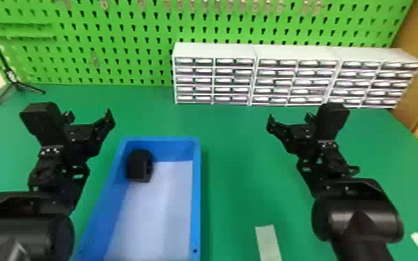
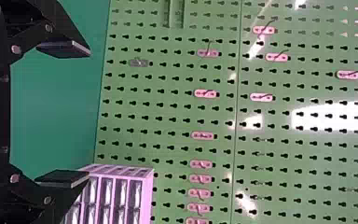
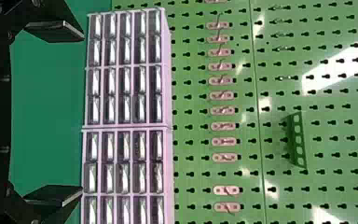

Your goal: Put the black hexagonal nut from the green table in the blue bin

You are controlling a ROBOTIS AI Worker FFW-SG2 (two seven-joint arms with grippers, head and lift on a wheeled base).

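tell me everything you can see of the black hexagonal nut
The black hexagonal nut is thick and dark all over, with flat sides and a hole whose opening faces right; its material looks like matte plastic. It seems to stand on one flat side on the pale floor inside the blue bin, in the far left corner. Whether it touches the walls is unclear. Neither the left claw nor the right claw touches it.

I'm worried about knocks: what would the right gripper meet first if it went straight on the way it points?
Most likely the drawers, which stand ahead of the right gripper; depth is unclear, so it might instead pass over them.
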